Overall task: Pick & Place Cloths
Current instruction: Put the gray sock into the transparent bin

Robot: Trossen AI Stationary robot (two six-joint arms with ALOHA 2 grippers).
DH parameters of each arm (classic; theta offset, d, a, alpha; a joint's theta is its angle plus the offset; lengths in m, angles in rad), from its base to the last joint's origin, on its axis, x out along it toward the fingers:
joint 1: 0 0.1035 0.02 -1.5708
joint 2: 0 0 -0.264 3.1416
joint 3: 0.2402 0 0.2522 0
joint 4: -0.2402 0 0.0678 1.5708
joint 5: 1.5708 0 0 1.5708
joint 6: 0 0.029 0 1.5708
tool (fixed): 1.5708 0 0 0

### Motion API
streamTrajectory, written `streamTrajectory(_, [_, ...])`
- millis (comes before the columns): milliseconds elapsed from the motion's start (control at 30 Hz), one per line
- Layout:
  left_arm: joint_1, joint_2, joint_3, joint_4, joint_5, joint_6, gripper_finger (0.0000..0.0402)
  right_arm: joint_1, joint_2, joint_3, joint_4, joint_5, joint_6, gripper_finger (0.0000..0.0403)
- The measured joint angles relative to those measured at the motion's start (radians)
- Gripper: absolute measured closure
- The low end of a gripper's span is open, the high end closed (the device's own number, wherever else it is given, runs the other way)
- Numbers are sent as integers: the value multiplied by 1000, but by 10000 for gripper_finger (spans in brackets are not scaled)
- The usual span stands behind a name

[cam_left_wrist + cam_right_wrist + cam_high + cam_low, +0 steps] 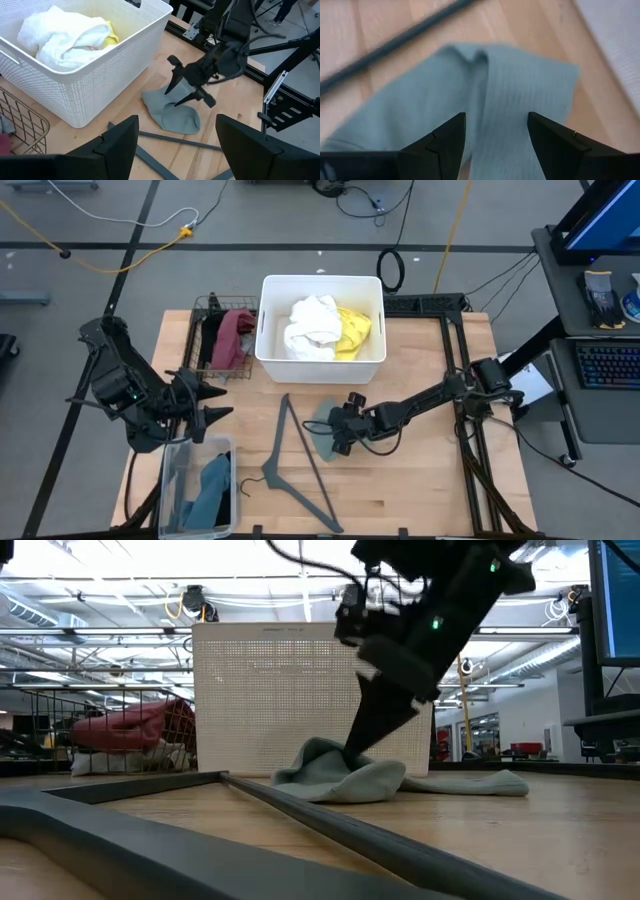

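Note:
A sage-green cloth (322, 436) (175, 117) lies flat on the wooden table in front of the white basket (270, 355), with one bunched fold raised (325, 755). My right gripper (345, 430) (495, 125) is open and slants down onto it from the table's right. The white cloth (312, 325) and yellow cloth (355, 332) lie in the white basket. The maroon cloth (235, 335) and black cloth (210, 332) lie in a wire basket. The teal cloth (212, 485) lies in a clear bin. My left gripper (215, 402) (177, 122) hovers open above that bin. My right gripper reaches the sage-green cloth at its raised fold (170, 102) with open fingers, one fingertip (167, 90) on either side of the fold. It comes from above, slanting in from the table's right. The cloth lies slack on the table.
A thin grey clothes hanger (300, 465) lies on the table just left of the sage-green cloth, one bar close to it (170, 141). The wire basket (200, 310) stands left of the white basket, and the clear bin (165, 480) sits at the near left corner. Bare wood lies right of the cloth.

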Motion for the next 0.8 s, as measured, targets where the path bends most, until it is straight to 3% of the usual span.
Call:
streamTrajectory(367, [0, 1, 0, 2, 0, -14, 133, -1, 99, 4, 5, -15, 87, 216])
streamTrajectory(500, [0, 1, 0, 2, 0, -14, 133, 2, 99, 4, 3, -25, 106, 267])
streamTrajectory(700, [0, 1, 0, 2, 0, -12, 133, 6, 77, 1, -34, -57, 97, 382])
streamTrajectory(800, [0, 1, 0, 2, 1, -11, 133, 6, 72, 1, -36, -95, 91, 391])
